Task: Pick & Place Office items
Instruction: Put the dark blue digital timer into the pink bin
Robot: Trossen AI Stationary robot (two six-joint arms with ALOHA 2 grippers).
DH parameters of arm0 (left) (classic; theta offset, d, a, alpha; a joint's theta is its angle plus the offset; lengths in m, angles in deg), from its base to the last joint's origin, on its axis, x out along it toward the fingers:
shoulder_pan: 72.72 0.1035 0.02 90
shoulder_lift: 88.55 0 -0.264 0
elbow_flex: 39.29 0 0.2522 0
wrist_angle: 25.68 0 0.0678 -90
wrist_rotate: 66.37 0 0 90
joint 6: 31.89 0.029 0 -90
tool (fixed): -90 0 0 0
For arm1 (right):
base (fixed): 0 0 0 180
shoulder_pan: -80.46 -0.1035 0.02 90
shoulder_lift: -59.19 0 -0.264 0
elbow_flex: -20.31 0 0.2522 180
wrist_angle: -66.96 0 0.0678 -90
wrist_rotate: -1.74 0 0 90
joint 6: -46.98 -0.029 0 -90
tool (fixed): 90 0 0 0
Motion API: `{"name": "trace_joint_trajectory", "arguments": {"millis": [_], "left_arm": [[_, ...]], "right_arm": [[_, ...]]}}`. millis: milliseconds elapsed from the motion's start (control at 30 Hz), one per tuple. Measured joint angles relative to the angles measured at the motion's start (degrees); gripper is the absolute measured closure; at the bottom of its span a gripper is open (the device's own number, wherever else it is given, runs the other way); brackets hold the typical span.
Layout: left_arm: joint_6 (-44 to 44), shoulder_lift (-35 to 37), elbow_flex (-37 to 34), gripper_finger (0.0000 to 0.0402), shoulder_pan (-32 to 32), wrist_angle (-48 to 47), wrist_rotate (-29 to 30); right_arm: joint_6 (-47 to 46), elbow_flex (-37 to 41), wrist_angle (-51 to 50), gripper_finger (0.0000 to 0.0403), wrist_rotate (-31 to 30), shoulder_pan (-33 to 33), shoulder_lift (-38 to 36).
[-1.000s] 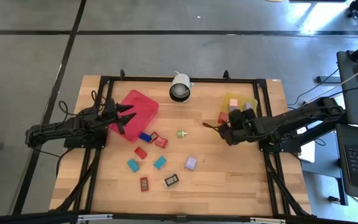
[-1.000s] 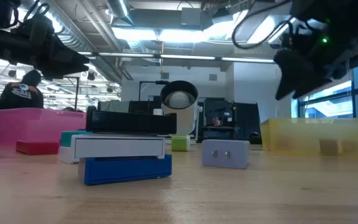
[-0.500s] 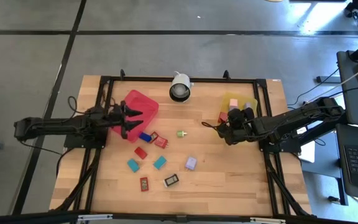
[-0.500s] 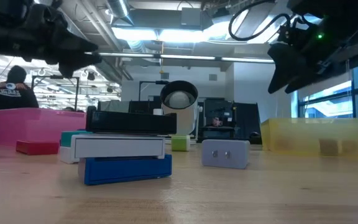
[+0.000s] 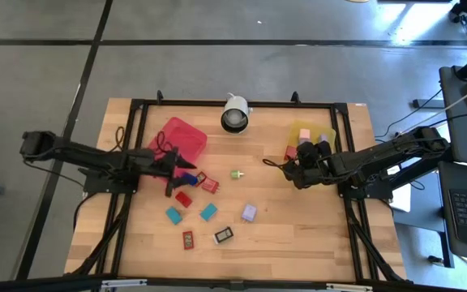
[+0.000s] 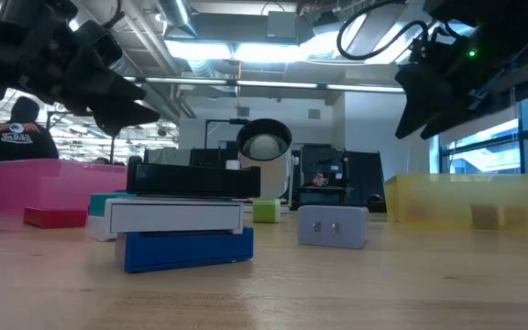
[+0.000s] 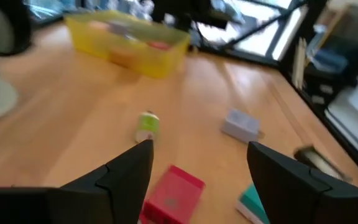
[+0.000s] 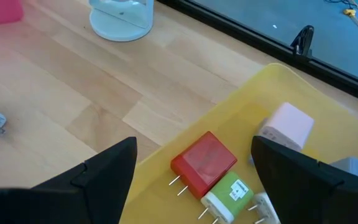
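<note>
The left arm was stretched out well above the table's left side, its left gripper (image 5: 177,171) spread open. The right gripper (image 5: 292,171) was also open, its arm bent.

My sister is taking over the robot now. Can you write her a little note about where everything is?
Left gripper: open, empty, above the blue and red pieces near the red tray.
Right gripper: open, empty, at the yellow tray.
Done: red, green and pink pieces lie in the yellow tray.
Left: teal, lilac, green and black pieces, among others, are loose on the table.
</note>
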Motion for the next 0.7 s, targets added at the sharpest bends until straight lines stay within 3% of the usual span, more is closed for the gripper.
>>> {"name": "trace_joint_trajectory", "arguments": {"millis": [300, 600, 700], "left_arm": [[3.0, -14.0, 7.2, 0.0142, -6.5, -1.4, 3.4], [10.1, -26.4, 21.8, 0.0143, -7.8, -30.4, 4.8], [13.7, -28.2, 25.1, 0.0142, -7.8, -35.9, 4.8]], "right_arm": [[0.0, 0.0, 0.9, 0.0085, -1.7, 0.0, 0.0], [0.0, 0.0, 1.0, 0.0085, -1.2, 0.0, 0.0], [0.0, 0.0, 1.0, 0.0085, -1.1, 0.0, 0.0]]}}
